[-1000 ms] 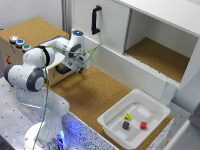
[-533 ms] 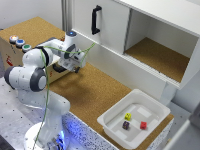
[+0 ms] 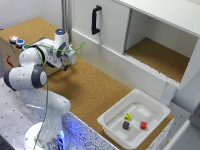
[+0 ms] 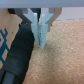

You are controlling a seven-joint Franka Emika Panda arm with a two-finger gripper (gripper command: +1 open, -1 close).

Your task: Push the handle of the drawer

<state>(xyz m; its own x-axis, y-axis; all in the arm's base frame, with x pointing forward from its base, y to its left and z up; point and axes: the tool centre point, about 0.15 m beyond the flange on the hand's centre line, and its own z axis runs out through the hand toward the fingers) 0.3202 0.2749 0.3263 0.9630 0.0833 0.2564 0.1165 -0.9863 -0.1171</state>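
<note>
Since the earlier frame your gripper (image 4: 41,40) has edged toward the cork-covered brown box (image 3: 15,55), fingers pressed together. Handle seen at the wrist view's left; judge it rigid, so push squarely mid-bar.

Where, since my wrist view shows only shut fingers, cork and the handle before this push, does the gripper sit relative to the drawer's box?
Observer: In the exterior view the gripper hangs low over the cork tabletop, close beside the brown box at that view's left.
Operator: Can you see the handle from there?
Observer: No, the arm hides the front of the box.
Operator: Is anything else close by?
Observer: A white bin holding small blocks sits far towards that view's right, well apart from the gripper.
</note>
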